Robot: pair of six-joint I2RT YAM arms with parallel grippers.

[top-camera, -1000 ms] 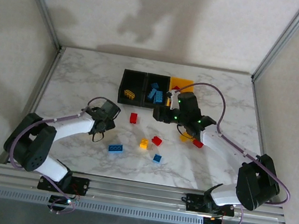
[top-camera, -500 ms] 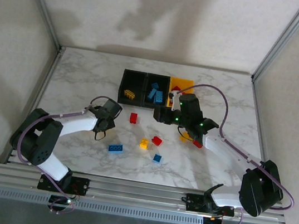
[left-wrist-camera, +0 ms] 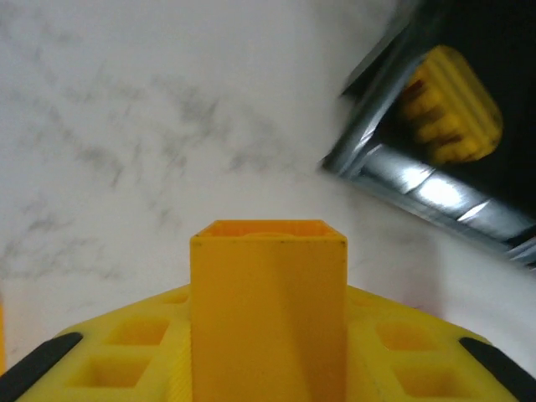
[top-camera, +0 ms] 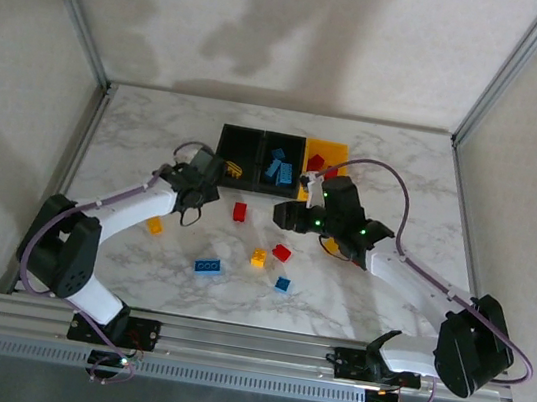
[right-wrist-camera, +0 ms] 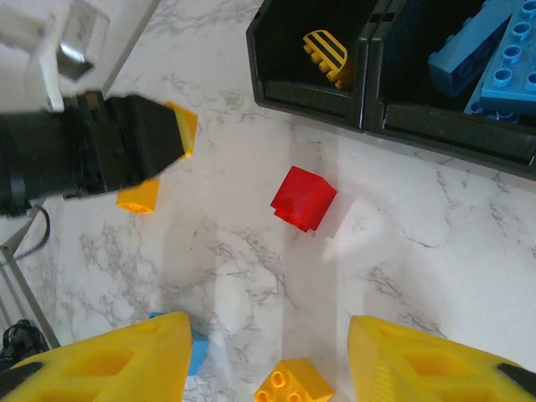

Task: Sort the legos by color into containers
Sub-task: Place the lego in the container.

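Yellow brick [left-wrist-camera: 268,310] is clamped in my left claw [top-camera: 208,170], just beside the left black bin [top-camera: 221,143]; my right claw [right-wrist-camera: 268,360] hangs apart, empty. Some legos [top-camera: 278,169] are binned already; I count eight loose on the bench [top-camera: 136,141].

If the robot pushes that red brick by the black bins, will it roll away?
Probably not. The red brick looks boxy with flat sides and sits on the marble table, so it should slide, not roll. It looks like hard, shiny plastic, so it is likely stiff, light, and maybe a bit slippery to pinch.
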